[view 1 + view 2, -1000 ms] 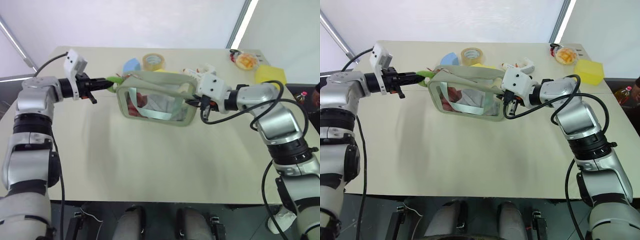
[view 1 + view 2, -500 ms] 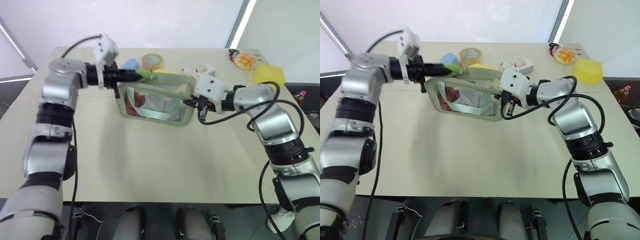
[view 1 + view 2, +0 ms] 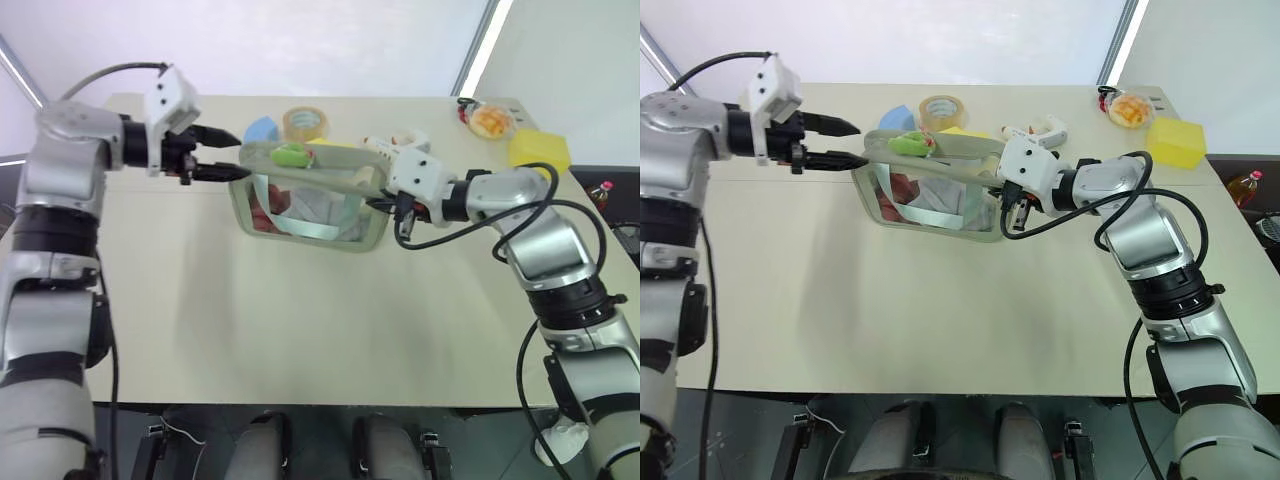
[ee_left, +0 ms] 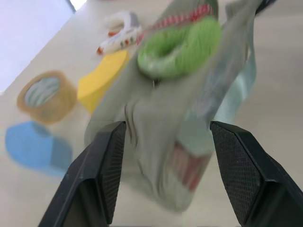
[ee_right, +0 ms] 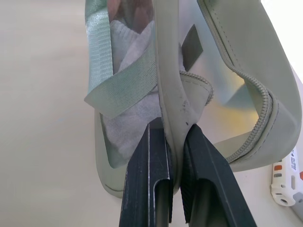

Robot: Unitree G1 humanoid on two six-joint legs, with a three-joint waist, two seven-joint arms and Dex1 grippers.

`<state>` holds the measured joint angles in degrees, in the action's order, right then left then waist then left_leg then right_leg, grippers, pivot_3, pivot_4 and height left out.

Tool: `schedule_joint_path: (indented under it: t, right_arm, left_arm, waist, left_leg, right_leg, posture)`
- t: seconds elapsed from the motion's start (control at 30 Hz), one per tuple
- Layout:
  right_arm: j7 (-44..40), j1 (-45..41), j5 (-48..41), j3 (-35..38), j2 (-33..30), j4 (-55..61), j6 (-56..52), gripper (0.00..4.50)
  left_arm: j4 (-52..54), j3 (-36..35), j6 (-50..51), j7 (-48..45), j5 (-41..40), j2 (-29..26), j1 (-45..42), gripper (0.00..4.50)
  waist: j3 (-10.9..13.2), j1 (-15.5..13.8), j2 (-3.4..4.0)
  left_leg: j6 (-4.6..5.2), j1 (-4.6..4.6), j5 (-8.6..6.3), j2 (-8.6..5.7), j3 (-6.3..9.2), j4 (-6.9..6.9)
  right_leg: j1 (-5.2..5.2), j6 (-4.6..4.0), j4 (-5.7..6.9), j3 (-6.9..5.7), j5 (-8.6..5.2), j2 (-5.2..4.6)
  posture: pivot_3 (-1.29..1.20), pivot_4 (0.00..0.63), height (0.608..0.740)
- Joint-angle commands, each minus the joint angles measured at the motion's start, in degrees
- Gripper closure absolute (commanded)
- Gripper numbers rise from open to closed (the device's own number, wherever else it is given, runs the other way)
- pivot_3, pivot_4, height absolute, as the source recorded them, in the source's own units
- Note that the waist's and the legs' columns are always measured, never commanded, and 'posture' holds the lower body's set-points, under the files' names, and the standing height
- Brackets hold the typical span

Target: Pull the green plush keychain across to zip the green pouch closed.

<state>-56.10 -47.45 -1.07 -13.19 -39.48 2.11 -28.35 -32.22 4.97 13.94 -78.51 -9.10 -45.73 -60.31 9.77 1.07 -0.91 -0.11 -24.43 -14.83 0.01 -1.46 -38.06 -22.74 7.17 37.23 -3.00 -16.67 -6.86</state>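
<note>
While the right hand stays clenched on the green pouch's 3 o'clock end, the left hand hangs released at its 9 o'clock corner, apart from the green plush keychain on the top edge. Next likely calls for regrasping the charm; open bench lies toward 6 o'clock.

place: lab-like test room | cues: plain beige table, blank white walls
</note>
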Motion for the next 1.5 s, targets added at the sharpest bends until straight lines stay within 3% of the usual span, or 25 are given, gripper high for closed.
schedule_joint_path:
  t: [0.03,0.17,0.2,0.27,0.4,0.5,0.6,0.7,0.9,1.1,1.4,1.5]
  right_arm:
    - [0.07,-2.24,0.0,0.28,0.78,0.68,0.8,4.5]
    - [-0.2,-2.32,-0.15,0.03,1.35,1.25,0.32,4.5]
    - [-0.21,-2.31,-0.03,-0.04,1.44,1.23,0.38,4.5]
    - [-0.17,-2.29,0.14,0.04,1.51,1.1,0.42,4.5]
    - [0.21,-2.19,0.31,0.4,1.2,1.19,0.28,4.5]
    - [0.41,-2.44,-0.16,1.32,0.89,1.28,-0.85,4.5]
    - [-1.98,-3.11,-2.4,2.59,-0.57,2.72,-3.19,3.42]
    - [-2.27,-6.16,-2.34,3.5,-1.87,1.82,-3.31,1.91]
    - [1.57,-16.13,-6.66,4.47,6.09,1.76,-9.34,1.91]
    - [4.6,-18.1,-4.12,-1.11,14.46,-2.6,-4.89,1.91]
    - [5.96,-18.44,0.56,-4.38,15.98,-10.79,2.01,1.91]
    - [5.97,-18.2,0.01,-3.15,16.44,-10.69,1.67,2.83]
  left_arm:
    - [0.15,-0.88,-1.11,3.12,-0.02,2.7,1.13,1.51]
    - [-2.75,-1.33,-2.5,6.68,0.23,6.52,0.96,1.51]
    - [-3.82,-1.34,-3.6,7.59,0.81,7.1,0.79,1.74]
    - [-5.36,-1.98,-4.32,7.9,0.65,7.77,0.18,2.38]
    - [-5.33,-2.63,-3.5,6.26,-0.18,7.25,-0.36,4.4]
    - [-4.95,-2.73,-2.56,5.77,-0.02,6.84,-0.62,4.46]
    - [-3.44,-2.51,-2.21,4.33,-0.28,6.68,0.35,4.5]
    - [-2.39,-2.31,-2.24,4.36,0.05,6.95,1.14,4.5]
    - [-1.35,-2.26,-1.51,4.25,0.1,6.92,1.55,4.5]
    - [-1.82,-2.25,-1.22,4.32,0.3,7.23,0.82,4.5]
    - [-1.08,-2.54,-0.28,4.53,-0.01,7.18,0.64,4.5]
    - [-1.1,-2.56,-0.5,4.66,0.08,7.12,0.87,4.5]
  waist:
    - [0.01,-0.33,-0.02]
    - [0.01,-0.31,-0.1]
    - [0.01,-0.27,-0.1]
    - [0.01,0.01,-0.1]
    - [0.01,-0.01,-0.09]
    - [0.01,-0.06,-0.09]
    - [0.01,-0.08,-0.09]
    - [0.02,-0.09,-0.07]
    - [0.03,0.08,-0.06]
    - [0.02,-0.01,-0.06]
    - [0.03,0.14,-0.06]
    - [0.03,0.12,-0.06]
  left_leg:
    - [0.0,-0.01,0.0,0.0,0.01,-0.02]
    - [0.0,-0.08,0.0,-0.03,0.07,-0.06]
    - [0.01,-0.08,0.0,-0.03,0.06,-0.05]
    - [0.0,-0.08,0.0,-0.03,0.05,-0.03]
    - [0.0,-0.07,0.0,-0.03,0.02,-0.01]
    - [0.0,-0.07,0.0,-0.03,0.02,-0.03]
    - [0.0,-0.07,0.0,-0.03,0.03,-0.02]
    - [0.0,-0.08,0.0,-0.03,0.02,-0.03]
    - [0.0,-0.07,0.0,-0.02,0.06,0.01]
    - [-0.01,-0.07,0.0,-0.04,0.03,-0.01]
    - [-0.02,-0.08,0.01,-0.05,0.04,0.0]
    - [-0.02,-0.08,0.01,-0.05,0.04,0.0]
  right_leg:
    - [0.02,0.0,-0.01,-0.01,0.0,0.0]
    - [0.02,0.0,-0.02,-0.04,0.0,-0.03]
    - [0.02,0.0,-0.02,-0.05,0.0,-0.02]
    - [-0.03,0.0,-0.01,-0.05,0.0,-0.02]
    - [-0.04,0.0,0.01,-0.06,0.0,-0.01]
    - [-0.02,0.0,0.0,-0.05,0.0,-0.02]
    - [-0.03,0.0,0.0,-0.06,0.0,-0.02]
    - [-0.03,0.0,-0.01,-0.05,0.0,-0.01]
    - [-0.06,0.0,0.02,-0.05,0.0,-0.01]
    - [-0.04,0.0,0.03,-0.06,0.0,-0.01]
    - [-0.06,0.0,0.04,-0.06,0.0,-0.02]
    - [-0.06,0.0,0.04,-0.06,0.0,-0.02]
  posture:
    - [0.0,0.15,0.74]
    - [0.0,0.15,0.74]
    - [0.0,0.15,0.74]
    - [0.0,0.15,0.74]
    - [0.0,0.15,0.74]
    - [0.0,0.15,0.74]
    - [0.0,0.15,0.74]
    - [0.0,0.15,0.74]
    - [0.0,0.15,0.74]
    - [0.0,0.15,0.74]
    - [0.0,0.15,0.74]
    - [0.0,0.15,0.74]
